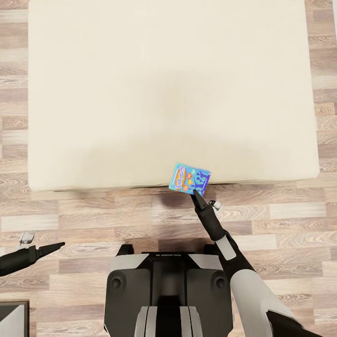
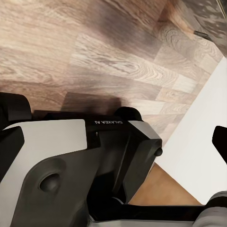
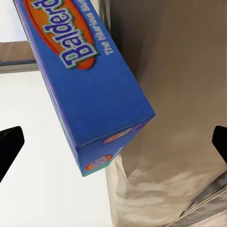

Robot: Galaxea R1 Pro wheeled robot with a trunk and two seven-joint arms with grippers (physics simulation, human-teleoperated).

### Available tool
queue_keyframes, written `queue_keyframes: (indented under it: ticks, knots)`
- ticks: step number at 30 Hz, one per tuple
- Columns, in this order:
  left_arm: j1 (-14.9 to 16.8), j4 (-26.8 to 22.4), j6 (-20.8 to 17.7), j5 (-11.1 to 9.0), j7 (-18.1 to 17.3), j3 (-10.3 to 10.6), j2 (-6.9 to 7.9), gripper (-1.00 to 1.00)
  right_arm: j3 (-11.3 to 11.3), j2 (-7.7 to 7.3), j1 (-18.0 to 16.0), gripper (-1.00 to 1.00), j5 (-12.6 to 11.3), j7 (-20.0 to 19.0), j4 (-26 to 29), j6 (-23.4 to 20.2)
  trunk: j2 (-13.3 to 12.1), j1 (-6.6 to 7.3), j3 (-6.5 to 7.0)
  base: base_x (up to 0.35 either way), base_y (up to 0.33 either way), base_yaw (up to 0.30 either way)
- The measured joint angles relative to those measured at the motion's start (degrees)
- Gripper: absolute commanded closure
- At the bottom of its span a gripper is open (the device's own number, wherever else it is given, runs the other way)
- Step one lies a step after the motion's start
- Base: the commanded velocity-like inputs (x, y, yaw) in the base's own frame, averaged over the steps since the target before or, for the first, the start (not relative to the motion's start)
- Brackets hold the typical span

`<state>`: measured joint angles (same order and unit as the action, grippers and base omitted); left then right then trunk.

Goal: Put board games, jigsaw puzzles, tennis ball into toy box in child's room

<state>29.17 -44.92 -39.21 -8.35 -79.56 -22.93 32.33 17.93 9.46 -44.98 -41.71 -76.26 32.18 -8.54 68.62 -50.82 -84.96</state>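
A blue board game (image 1: 189, 179) with orange lettering lies at the near edge of the cream bed (image 1: 140, 93), one corner jutting out over the floor. My right gripper (image 1: 197, 196) reaches up to that corner. In the right wrist view the box (image 3: 94, 94) stands close between the two widely parted fingertips (image 3: 9, 149), so the gripper is open and I see no contact. My left gripper (image 1: 52, 246) hangs over the floor at the far left, open and empty, away from the bed.
Wood plank floor (image 1: 117, 215) lies between my base (image 1: 168, 290) and the bed. A dark grey object (image 1: 11, 318) sits in the near left corner. The left wrist view looks back at my own base (image 2: 85, 161) and a white surface (image 2: 203, 142).
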Motion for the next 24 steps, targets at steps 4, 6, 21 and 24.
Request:
queue_keyframes:
  ticks: [4, 6, 21, 24]
  knots:
    - [0.00, 0.00, 0.00, 0.00, 0.00, 0.00, 0.00, -1.00, 0.00, -0.01, 0.00, -1.00, 0.00, -0.02, 0.01, 0.00, 0.00, 0.00, 0.00, 0.000, -0.001, 0.000]
    - [0.00, 0.00, 0.00, 0.00, 0.00, 0.00, 0.00, -1.00, 0.00, -0.02, 0.00, -1.00, 0.00, -0.02, 0.00, 0.00, 0.00, 0.00, 0.00, 0.000, 0.000, 0.000]
    - [0.00, 0.00, 0.00, 0.00, 0.05, 0.00, 0.00, -1.00, 0.00, 0.05, 0.00, -1.00, -0.02, 0.03, 0.03, -0.08, 0.00, 0.00, 0.00, 0.000, 0.000, 0.000]
    - [0.00, 0.00, 0.00, 0.00, 0.07, 0.00, 0.00, -1.00, 0.00, 0.14, 0.00, -1.00, -0.04, 0.03, 0.04, -0.08, 0.00, 0.00, 0.00, 0.000, 0.000, 0.000]
